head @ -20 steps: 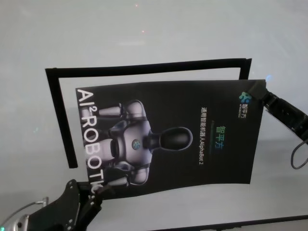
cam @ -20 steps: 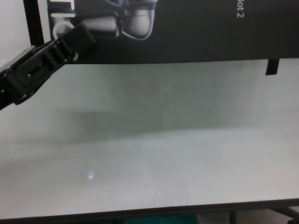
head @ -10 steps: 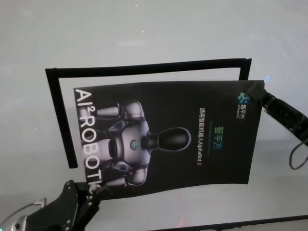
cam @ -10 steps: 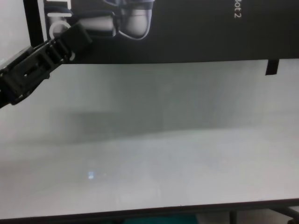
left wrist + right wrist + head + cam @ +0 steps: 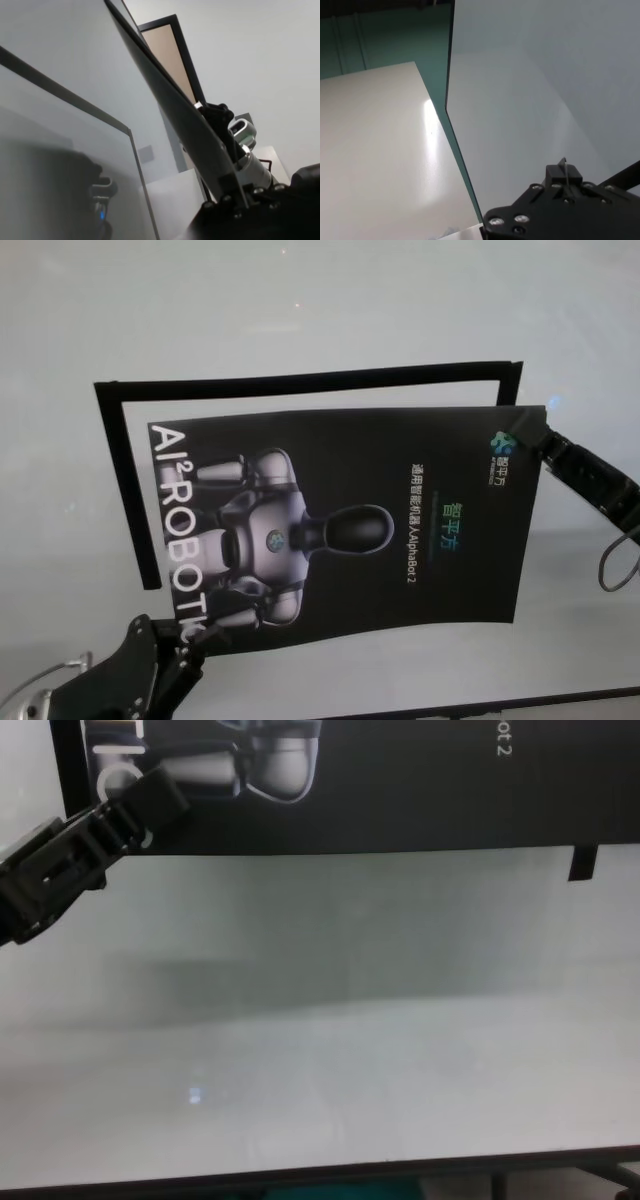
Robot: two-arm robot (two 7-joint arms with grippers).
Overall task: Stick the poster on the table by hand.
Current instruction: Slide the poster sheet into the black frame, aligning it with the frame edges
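The poster (image 5: 350,520), a glossy black sheet printed with a grey-white robot, hangs slightly skewed over the white table (image 5: 300,300). My left gripper (image 5: 188,638) is shut on its near left corner, which also appears in the chest view (image 5: 150,805). At the far right corner, my right gripper (image 5: 543,443) pinches the sheet shut. The left wrist view catches the poster (image 5: 165,95) edge-on. A short black tape strip (image 5: 583,860) on the table shows past the poster's near edge.
A black tape outline (image 5: 300,382) on the table marks the far side and left side of a rectangle, and the poster overlaps it. The table's near edge (image 5: 300,1182) runs along the bottom of the chest view. A cable loop (image 5: 618,565) hangs from the right arm.
The poster has shifted a little to the left and away from me, carried by both grippers. My left gripper moved with it.
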